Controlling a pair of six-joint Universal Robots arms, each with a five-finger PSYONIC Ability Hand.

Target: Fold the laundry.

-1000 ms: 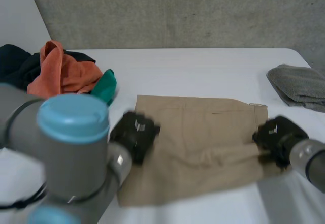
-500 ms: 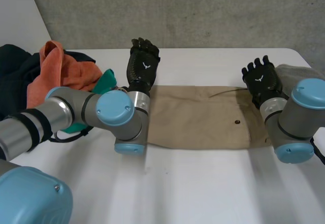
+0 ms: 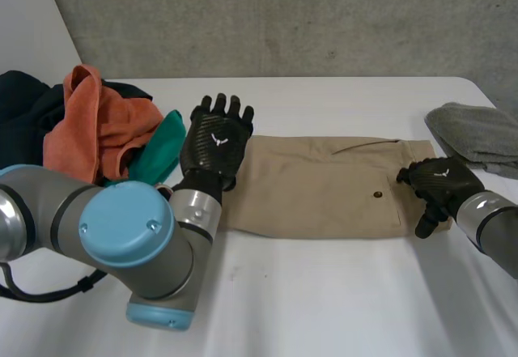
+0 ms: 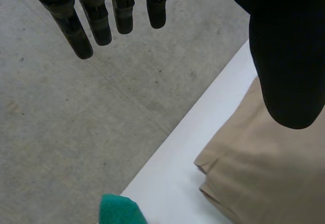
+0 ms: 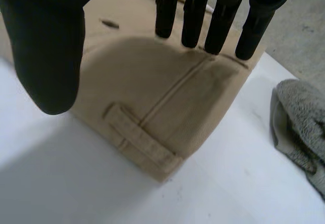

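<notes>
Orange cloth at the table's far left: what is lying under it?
A black garment shows beneath and behind the orange cloth, and a green cloth pokes out beside it. Whatever lies deeper is covered.

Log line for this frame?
tan garment: folded, flat on table | left robot hand: open, raised over opposite end | right robot hand: open, at waistband end

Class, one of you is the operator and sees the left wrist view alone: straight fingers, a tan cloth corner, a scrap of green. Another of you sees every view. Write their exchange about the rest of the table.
Operator: Where is the other hand?
Observer: The right hand is open over the belt-loop end of the tan trousers.
Operator: What lies past that end?
Observer: A grey towel, apart from the trousers, with bare table between.
</notes>
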